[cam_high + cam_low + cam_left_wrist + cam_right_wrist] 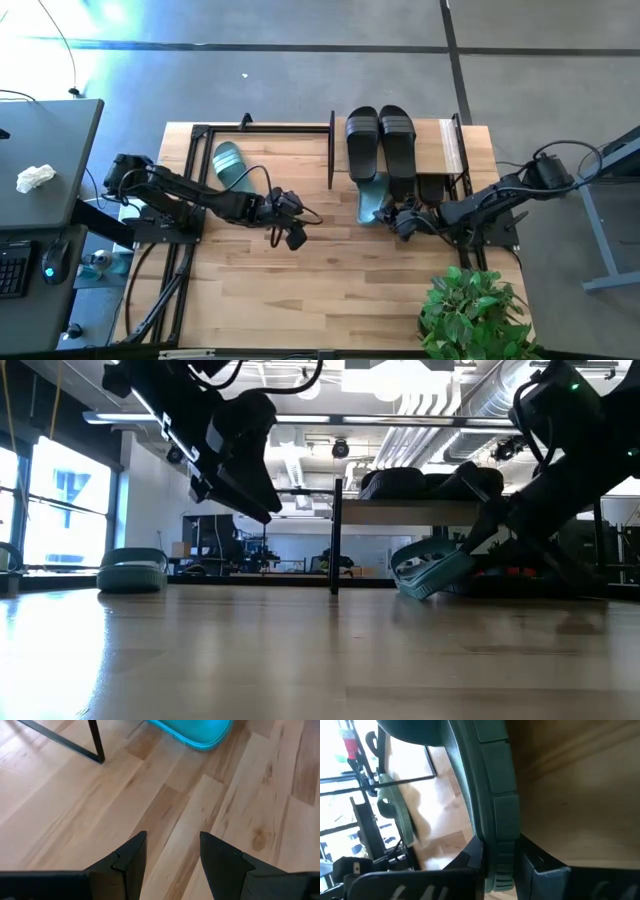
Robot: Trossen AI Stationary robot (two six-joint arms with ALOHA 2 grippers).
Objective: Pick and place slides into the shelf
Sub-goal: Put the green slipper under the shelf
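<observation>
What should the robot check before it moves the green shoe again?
1. Right gripper shut on the sage-green rubber slide: ok.
2. That slide fully under the wooden-topped black rod shelf: not ok; it is tilted, heel end sticking out.
3. Pair of black ribbed slides lying flat on the shelf top: ok.
4. Left gripper open, empty, hanging over bare table: ok.
5. Second sage-green slide waiting inside the open black frame: ok.
6. Free space under the shelf: cannot tell.

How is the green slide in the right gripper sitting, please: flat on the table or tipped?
Tipped. The low view shows the green slide slanting, one end lifted, and the right gripper is shut on its edge.
</observation>
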